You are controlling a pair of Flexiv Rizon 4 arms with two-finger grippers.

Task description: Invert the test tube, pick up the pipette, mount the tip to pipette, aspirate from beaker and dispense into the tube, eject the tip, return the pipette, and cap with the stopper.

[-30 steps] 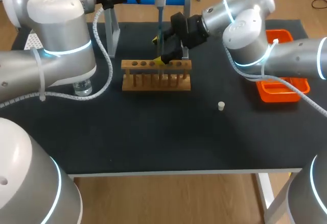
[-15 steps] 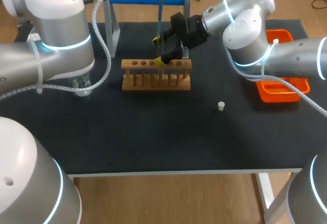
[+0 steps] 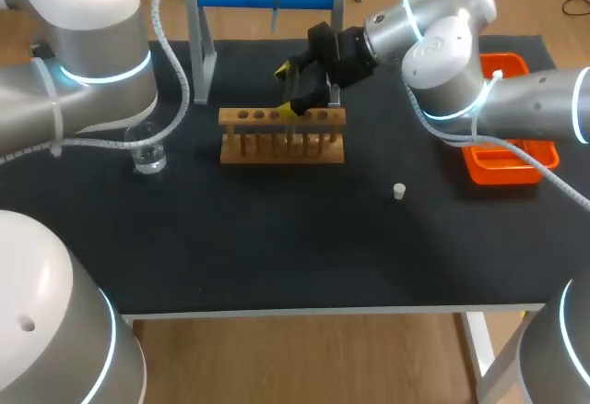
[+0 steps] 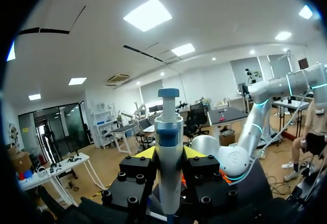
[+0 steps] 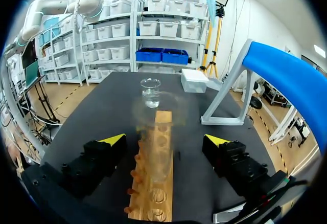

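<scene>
High over the back of the black counter [image 3: 277,238], the left tool [image 4: 169,153] is clamped on the white-and-blue pipette [image 4: 168,127], so pick-up looks done. The right tool [image 5: 164,140] stands spread around the clear glass test tube [image 5: 156,155], upright in the wooden rack [image 3: 281,146], without touching it. The small white stopper [image 3: 398,191] lies loose on the counter, so capping, tip ejection and pipette return seem left; whether anything was dispensed I cannot tell.
</scene>
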